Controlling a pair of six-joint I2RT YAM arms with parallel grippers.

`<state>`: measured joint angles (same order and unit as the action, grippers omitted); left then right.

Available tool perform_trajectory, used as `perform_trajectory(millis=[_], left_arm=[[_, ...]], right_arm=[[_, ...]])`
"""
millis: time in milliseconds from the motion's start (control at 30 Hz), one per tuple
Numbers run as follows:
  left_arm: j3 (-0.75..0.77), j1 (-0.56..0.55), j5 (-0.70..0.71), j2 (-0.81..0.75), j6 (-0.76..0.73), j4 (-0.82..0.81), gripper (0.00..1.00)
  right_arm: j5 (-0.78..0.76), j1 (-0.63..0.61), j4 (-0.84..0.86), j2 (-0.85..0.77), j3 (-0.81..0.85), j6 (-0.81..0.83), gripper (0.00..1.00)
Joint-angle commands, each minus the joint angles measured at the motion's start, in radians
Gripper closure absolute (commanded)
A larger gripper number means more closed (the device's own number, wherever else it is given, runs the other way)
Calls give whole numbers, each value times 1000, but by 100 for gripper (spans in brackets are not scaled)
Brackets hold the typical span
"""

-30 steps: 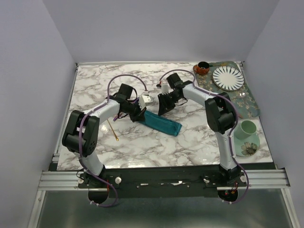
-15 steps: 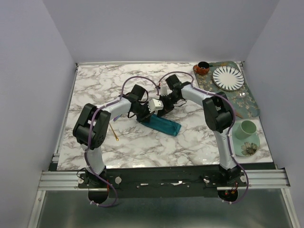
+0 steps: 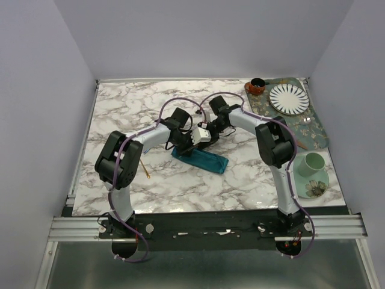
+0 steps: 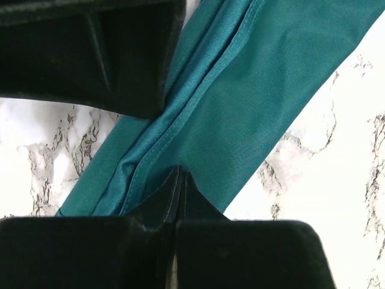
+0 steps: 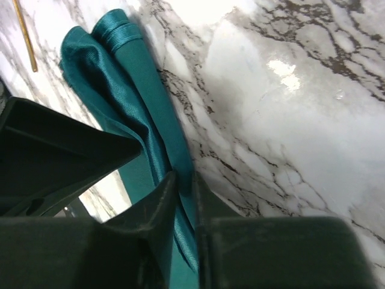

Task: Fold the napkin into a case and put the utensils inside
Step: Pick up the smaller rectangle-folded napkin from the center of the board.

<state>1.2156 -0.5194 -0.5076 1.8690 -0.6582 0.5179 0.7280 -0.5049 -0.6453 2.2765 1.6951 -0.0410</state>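
One gold utensil [image 3: 143,165] lies near my napkin [image 3: 202,160]; right claw [image 5: 180,180] pinches a fold, left claw [image 4: 178,174] is closed atop; narrow, creased teal strip.

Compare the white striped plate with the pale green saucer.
The plate is white with dark radiating stripes; the saucer is pale green with a flower print. The plate lies bare on the patterned mat at the far corner; the saucer carries a green cup on the marble table, nearer the arms. Both are round.
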Motion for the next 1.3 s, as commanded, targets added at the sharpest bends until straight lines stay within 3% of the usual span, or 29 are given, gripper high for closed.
perform_trajectory(millis=[0,267,467,633,1000,1267], left_arm=[[2,-1,1,-11,23,13,96],[51,27,-68,-74,100,-15,91],[42,93,-182,-128,296,-45,87],[-4,200,-261,-195,442,-116,78],[-136,300,-239,-358,496,-134,75],[-160,312,-246,-383,480,-137,75]], right_arm=[[-4,51,-50,-44,8,21,68],[34,106,-228,-98,81,167,37],[-16,69,-263,-80,95,202,35],[-68,29,-284,-37,115,227,29],[-171,-49,-264,-5,97,256,31],[-214,-58,-243,26,87,259,46]])
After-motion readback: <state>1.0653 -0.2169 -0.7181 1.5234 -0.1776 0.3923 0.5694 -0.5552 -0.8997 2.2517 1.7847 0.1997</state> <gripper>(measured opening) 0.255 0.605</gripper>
